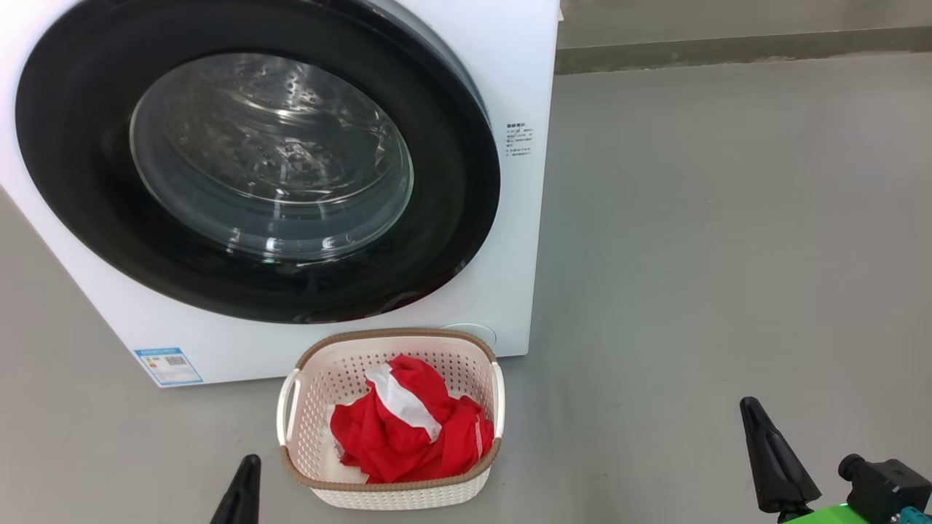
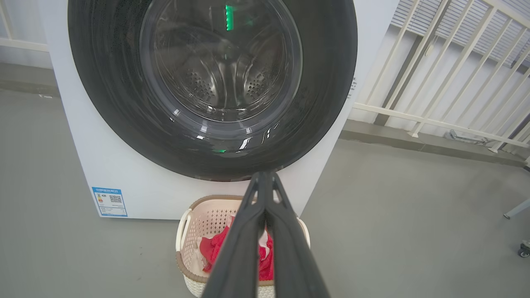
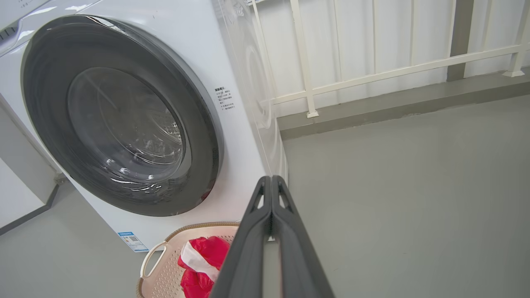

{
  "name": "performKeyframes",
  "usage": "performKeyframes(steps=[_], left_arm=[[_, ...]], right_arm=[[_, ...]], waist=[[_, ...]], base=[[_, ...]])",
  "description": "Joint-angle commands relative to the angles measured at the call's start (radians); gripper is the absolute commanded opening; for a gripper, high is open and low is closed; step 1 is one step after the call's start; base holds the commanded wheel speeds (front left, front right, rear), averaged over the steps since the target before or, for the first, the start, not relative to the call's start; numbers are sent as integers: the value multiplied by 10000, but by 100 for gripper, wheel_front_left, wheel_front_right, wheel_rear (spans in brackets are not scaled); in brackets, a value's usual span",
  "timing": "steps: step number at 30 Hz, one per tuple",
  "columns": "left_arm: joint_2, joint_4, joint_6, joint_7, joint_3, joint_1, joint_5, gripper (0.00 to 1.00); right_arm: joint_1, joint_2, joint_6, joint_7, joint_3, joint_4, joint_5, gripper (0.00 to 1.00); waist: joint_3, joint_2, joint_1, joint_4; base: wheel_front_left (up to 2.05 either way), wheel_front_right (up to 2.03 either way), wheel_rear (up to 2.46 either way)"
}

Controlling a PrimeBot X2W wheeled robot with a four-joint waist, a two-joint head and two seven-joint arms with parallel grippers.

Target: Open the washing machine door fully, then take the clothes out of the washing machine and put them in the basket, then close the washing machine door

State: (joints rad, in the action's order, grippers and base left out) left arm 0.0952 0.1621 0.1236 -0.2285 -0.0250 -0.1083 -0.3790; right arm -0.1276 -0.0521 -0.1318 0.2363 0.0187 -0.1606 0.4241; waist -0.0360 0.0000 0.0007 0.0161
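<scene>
Door (image 1: 255, 160) looks shut, ahead of both jaws, each pair pressed together and empty; clothes (image 1: 411, 429) lie in the basket (image 1: 397, 335), nearer the left arm.

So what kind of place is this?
Probably a laundry area, perhaps a balcony: a white washing machine, a basket of red clothes, and a white railing beside it.

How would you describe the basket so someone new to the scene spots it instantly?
Find the big white washing machine with its round black-rimmed door. On the grey floor just in front of it, toward its right side, sits the basket, small and cream-white. It is the perforated container with a brown woven-look rim, white side handles and red-and-white clothes heaped inside.
</scene>
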Motion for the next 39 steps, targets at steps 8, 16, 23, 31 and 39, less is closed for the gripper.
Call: performKeyframes(steps=[8, 16, 23, 31, 39], left_arm=[[45, -126, 9, 270, 193, 286, -1036, 0], [16, -54, 14, 495, 272, 426, -1877, 0], [-10, 7, 18, 691, 341, 546, -2605, 0], [-37, 69, 22, 889, 412, 666, -3335, 0], [-70, 138, 26, 1117, 495, 804, -4168, 0]], right_arm=[[409, -90, 1, -257, 92, 135, 1025, 0], [554, -96, 2, -481, 137, 61, 1840, 0], [678, -99, 3, -678, 178, -1, 2546, 0], [802, -100, 3, -878, 222, -63, 3252, 0], [944, -100, 4, -1108, 275, -134, 4057, 0]], waist=[[51, 0, -6, -12], [76, 0, -6, -23], [98, 0, -6, -32], [120, 0, -6, -42], [145, 0, -6, -53]], base=[[0, 0, 0], [0, 0, 0], [0, 0, 0], [0, 0, 0], [0, 0, 0]])
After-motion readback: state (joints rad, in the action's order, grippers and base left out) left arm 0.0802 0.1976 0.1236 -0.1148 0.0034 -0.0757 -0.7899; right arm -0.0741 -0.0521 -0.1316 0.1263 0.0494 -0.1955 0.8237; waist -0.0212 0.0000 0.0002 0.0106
